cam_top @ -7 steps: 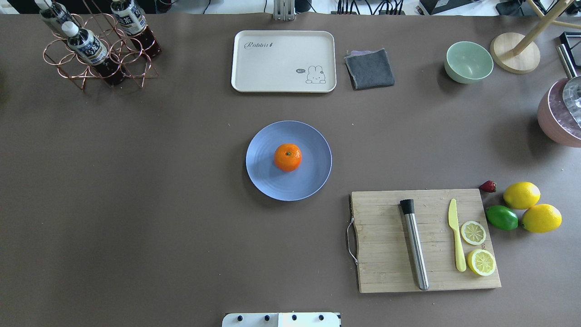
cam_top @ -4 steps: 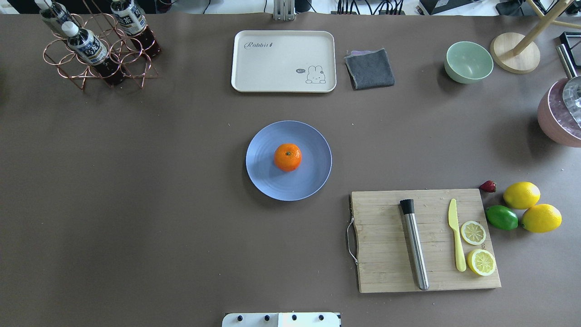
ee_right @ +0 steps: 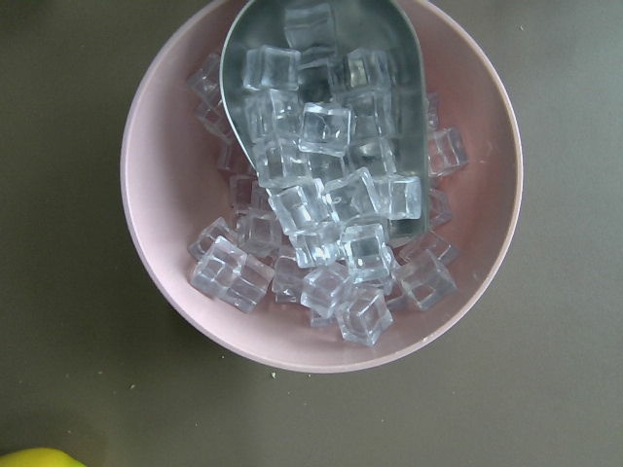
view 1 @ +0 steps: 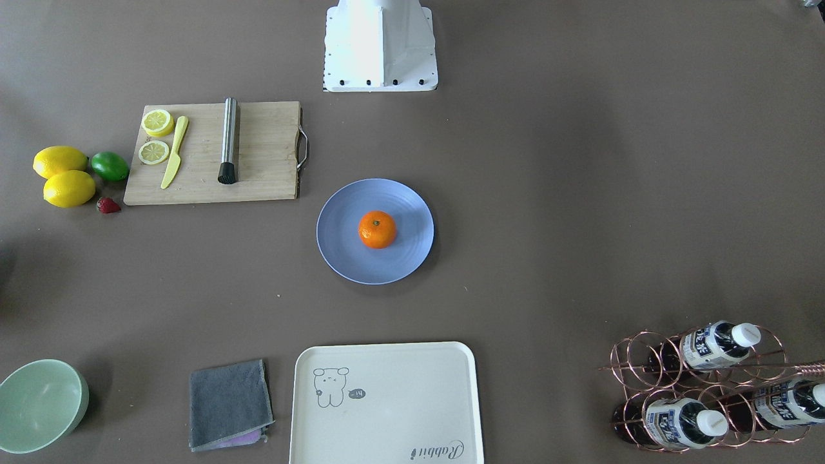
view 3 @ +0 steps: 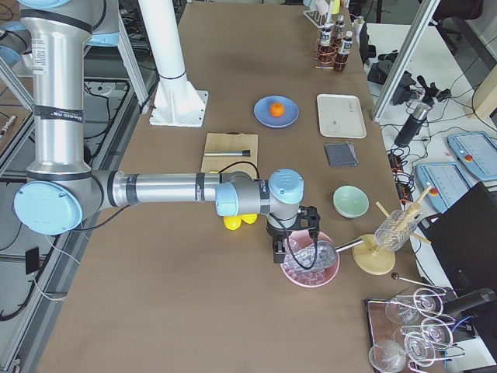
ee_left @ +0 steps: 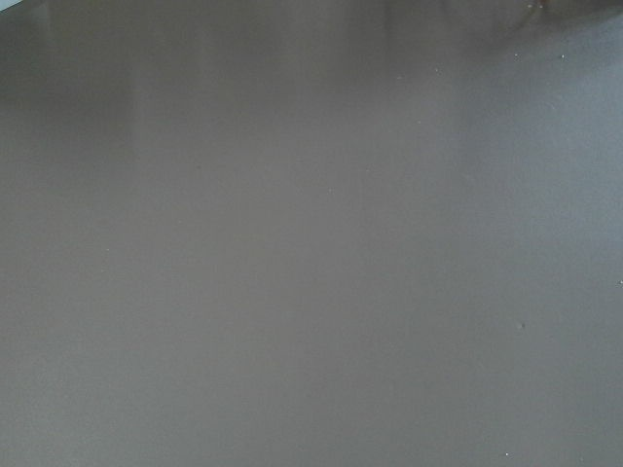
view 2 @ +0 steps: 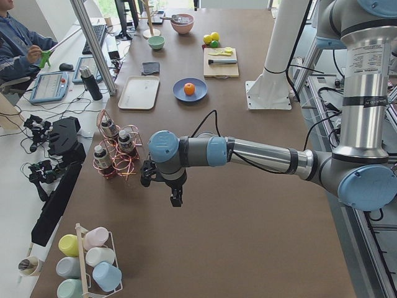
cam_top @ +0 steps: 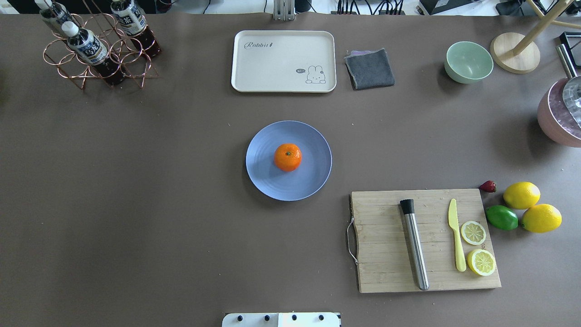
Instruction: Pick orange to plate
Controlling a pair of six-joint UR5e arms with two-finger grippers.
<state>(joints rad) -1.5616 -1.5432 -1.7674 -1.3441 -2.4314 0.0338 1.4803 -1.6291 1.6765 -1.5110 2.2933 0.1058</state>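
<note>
Brown table (cam_top: 136, 190): orange (cam_top: 288, 157) on plate (cam_top: 267, 181); left gripper (view 2: 176, 200), right gripper (view 3: 277, 255), cannot tell if open.

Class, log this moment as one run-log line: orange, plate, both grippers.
orange: on plate, centred | left gripper: over bare table, state unclear | right gripper: over ice bowl, state unclear

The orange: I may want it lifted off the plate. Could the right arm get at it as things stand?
Probably yes. The orange sits alone on the plate with nothing above it; the right gripper hangs over the ice bowl, with only the low cutting board between.
</note>
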